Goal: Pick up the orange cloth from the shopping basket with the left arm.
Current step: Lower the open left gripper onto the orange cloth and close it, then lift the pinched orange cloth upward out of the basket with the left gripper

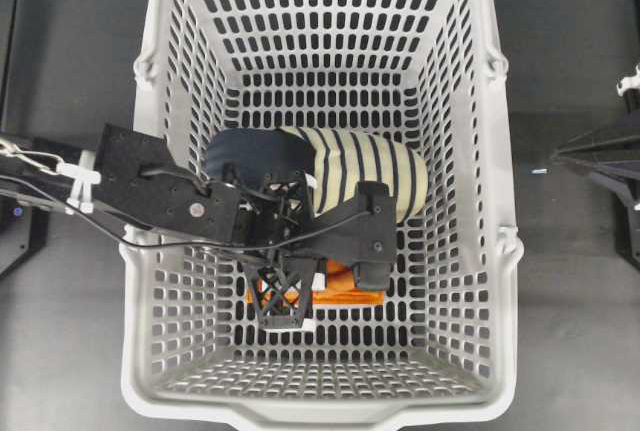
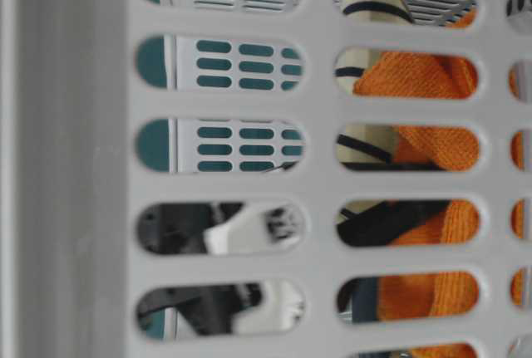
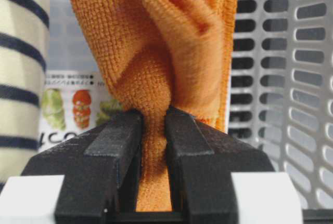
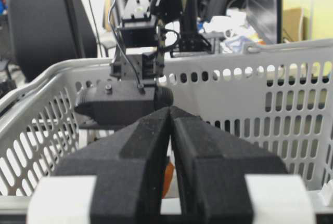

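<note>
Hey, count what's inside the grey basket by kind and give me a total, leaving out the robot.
Orange cloth: 1, pinched in the left tool
Striped slipper: 1
Printed package with vegetable pictures: 1, mostly hidden
Total inside the shopping basket: 3 visible things
</note>
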